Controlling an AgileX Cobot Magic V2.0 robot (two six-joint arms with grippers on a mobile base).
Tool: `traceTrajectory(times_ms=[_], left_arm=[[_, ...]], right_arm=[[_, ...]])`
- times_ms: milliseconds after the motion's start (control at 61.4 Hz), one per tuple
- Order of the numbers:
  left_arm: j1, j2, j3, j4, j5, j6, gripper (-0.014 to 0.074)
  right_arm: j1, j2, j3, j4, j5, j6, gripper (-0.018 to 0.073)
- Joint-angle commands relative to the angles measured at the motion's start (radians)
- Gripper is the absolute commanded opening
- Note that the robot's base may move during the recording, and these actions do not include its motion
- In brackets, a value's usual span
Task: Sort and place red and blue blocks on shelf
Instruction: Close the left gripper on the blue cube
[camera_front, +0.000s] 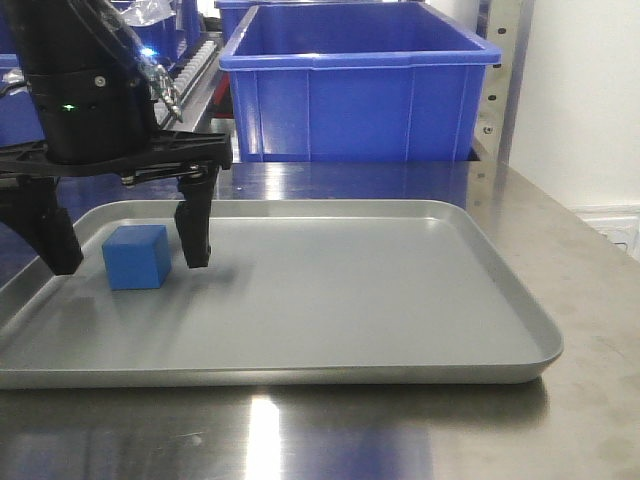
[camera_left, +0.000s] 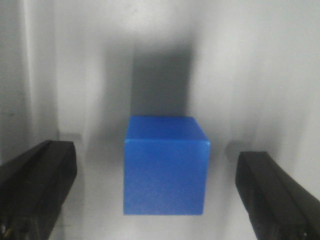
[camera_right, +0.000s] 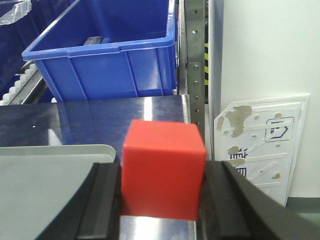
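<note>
L claw (camera_front: 130, 260) is straddling the blue block (camera_left: 165, 170); R claw (camera_right: 162, 200) is gripping the red block (camera_right: 162, 167).
L claw is sitting wide open, one finger on each side of the blue block w/o touching it. That block is resting on the left part of the grey tray (camera_front: 400, 300), on the steel desk (camera_front: 560, 230). R claw is clamping the red block btwn both fingers above the desk, past the tray corner, facing a blue bin (camera_right: 105, 55) on the shelf (camera_right: 194, 60).
</note>
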Motion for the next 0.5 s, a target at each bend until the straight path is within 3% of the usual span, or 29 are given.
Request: traceTrajectory(times_ms=[0, 81, 195, 440, 489], left_arm=[[-0.008, -0.045, -0.030, 0.000, -0.007, -0.011, 0.0676], [-0.008, -0.045, -0.030, 0.000, -0.005, -0.011, 0.0660], [-0.008, -0.045, -0.030, 0.000, -0.003, -0.011, 0.0565], [-0.008, -0.045, -0.030, 0.000, 0.006, -0.011, 0.0132], [-0.008, -0.045, -0.030, -0.005, 0.010, -0.011, 0.0123]], right_arm=[[-0.007, 0.004, -0.028, 0.003, -0.085, -0.009, 0.0091], [-0.007, 0.004, -0.028, 0.003, -0.085, -0.009, 0.0091], [-0.007, 0.004, -0.028, 0.003, -0.085, -0.009, 0.0091], [-0.007, 0.004, -0.028, 0.003, -0.085, -0.009, 0.0091], [-0.007, 0.004, -0.028, 0.003, -0.085, -0.009, 0.0091]])
